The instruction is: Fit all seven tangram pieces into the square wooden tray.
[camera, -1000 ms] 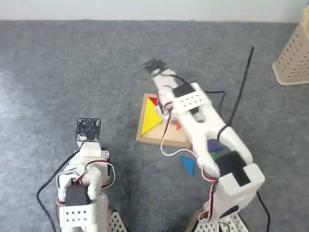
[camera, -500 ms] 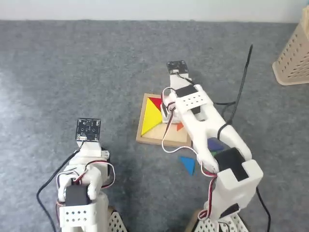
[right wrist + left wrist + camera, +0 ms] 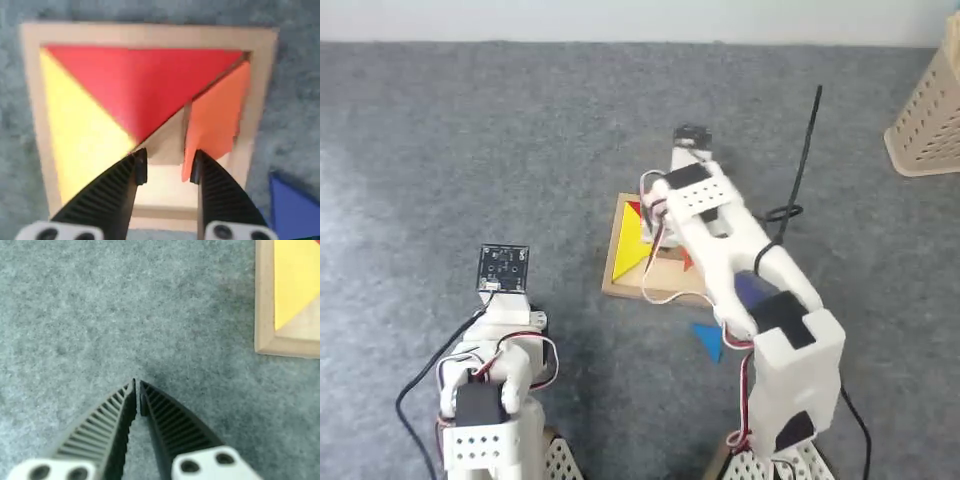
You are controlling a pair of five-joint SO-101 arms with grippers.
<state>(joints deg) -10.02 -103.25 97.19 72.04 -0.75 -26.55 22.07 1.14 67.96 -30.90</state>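
Note:
The square wooden tray [image 3: 150,32] holds a large red triangle [image 3: 145,80], a large yellow triangle [image 3: 80,135] and an orange piece [image 3: 215,120] that lies along one side, near the rim. My right gripper [image 3: 167,162] hovers open over bare wood in the tray, with one finger [image 3: 200,165] beside the orange piece's edge. From above, the right arm [image 3: 705,210] covers much of the tray [image 3: 620,288]. A light blue triangle [image 3: 708,340] and a dark blue piece [image 3: 752,288] lie on the carpet by the tray. My left gripper [image 3: 136,386] is shut over carpet, near a tray corner [image 3: 265,342].
Grey carpet covers the table. A beige slatted basket [image 3: 930,110] stands at the far right. A black cable [image 3: 802,170] rises behind the right arm. The left arm [image 3: 490,370] sits folded at the near left, with open carpet around it.
The right arm's wrist swung rightward along the tray's far edge, then the arm shifted slightly left over the tray. The left arm stayed still.

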